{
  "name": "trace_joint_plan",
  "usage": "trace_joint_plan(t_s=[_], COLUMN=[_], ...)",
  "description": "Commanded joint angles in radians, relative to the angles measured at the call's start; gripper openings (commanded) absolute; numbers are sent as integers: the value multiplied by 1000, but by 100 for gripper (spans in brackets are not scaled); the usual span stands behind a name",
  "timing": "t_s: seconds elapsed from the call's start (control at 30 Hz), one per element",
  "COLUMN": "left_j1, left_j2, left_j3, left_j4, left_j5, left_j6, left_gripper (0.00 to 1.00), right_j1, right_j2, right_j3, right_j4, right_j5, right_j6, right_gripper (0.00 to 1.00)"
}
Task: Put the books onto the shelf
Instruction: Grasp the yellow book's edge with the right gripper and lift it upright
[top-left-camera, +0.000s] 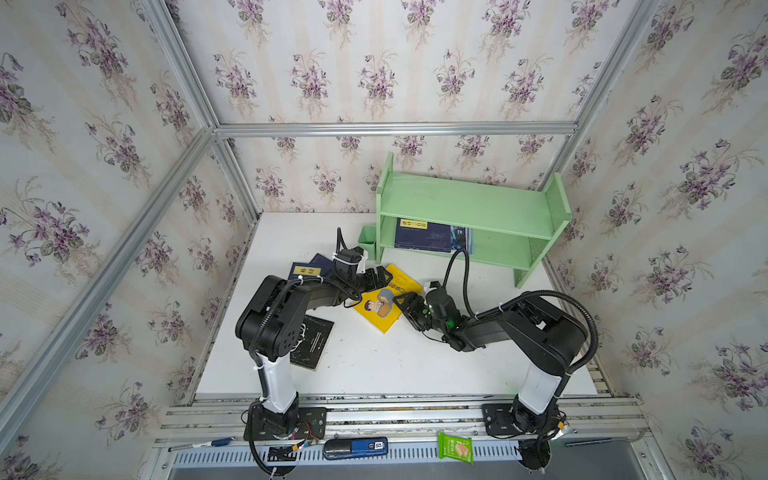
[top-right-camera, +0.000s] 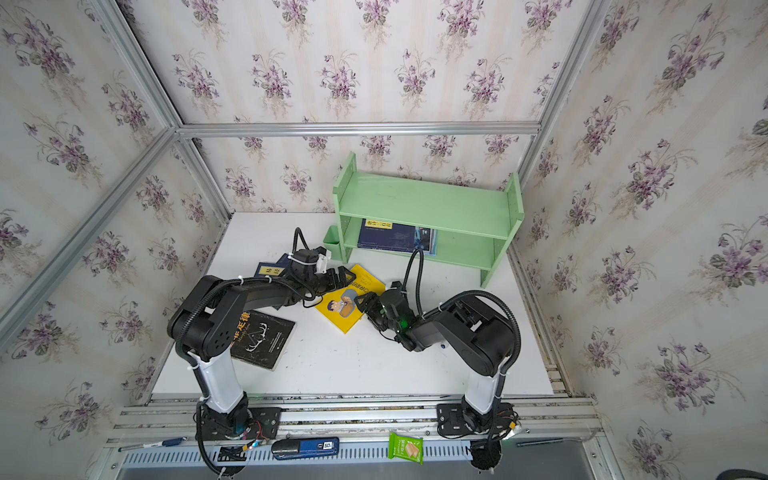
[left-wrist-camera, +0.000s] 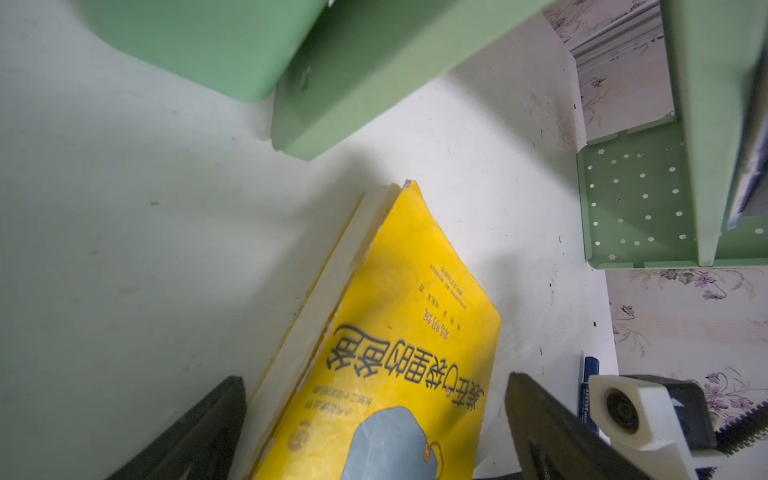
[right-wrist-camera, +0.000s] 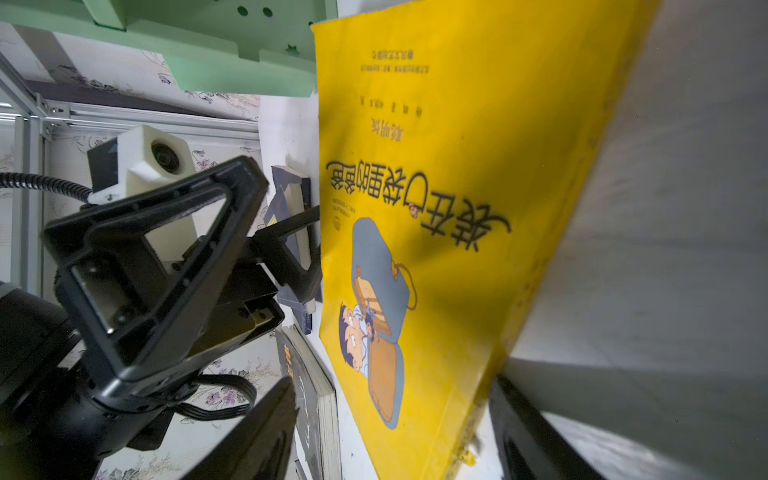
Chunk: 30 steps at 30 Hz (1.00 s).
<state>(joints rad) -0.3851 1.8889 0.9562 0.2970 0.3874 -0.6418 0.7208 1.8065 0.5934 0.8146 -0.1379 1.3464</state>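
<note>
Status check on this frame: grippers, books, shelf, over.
Left gripper open, fingers straddling yellow book. Right gripper open at its opposite edge. It lies on table before shelf. Navy book on lower tier; nothing standing between.

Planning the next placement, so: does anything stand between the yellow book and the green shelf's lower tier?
Nothing visible lies on the table between the yellow book and the shelf. On its lower tier, a navy book and a magazine take the left part; the right part shows bare board.
</note>
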Motion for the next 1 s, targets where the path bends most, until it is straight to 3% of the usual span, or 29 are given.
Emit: trace_joint_plan(t_s=[0.0, 0.2, 0.5, 0.7, 0.97], left_j1=[-9, -11, -12, -12, -12], left_j2=[4, -11, -16, -19, 4], left_j3=[-13, -34, -53, -81, -100], left_j4=[23, 67, 129, 131, 106], left_j5=[173, 205, 265, 245, 212], left_j6=[-69, -95, -145, -160, -182], left_gripper=[99, 99, 99, 99, 99], right_j1=[4, 6, 6, 6, 5], right_j2=[9, 1, 5, -44, -109], right_j3=[24, 30, 20, -46, -49], right_j4=[172, 168, 390, 459, 387], right_j5=[-69, -60, -66, -11, -20], right_j6=[9, 3, 0, 2, -31], right_gripper=[75, 75, 75, 75, 75])
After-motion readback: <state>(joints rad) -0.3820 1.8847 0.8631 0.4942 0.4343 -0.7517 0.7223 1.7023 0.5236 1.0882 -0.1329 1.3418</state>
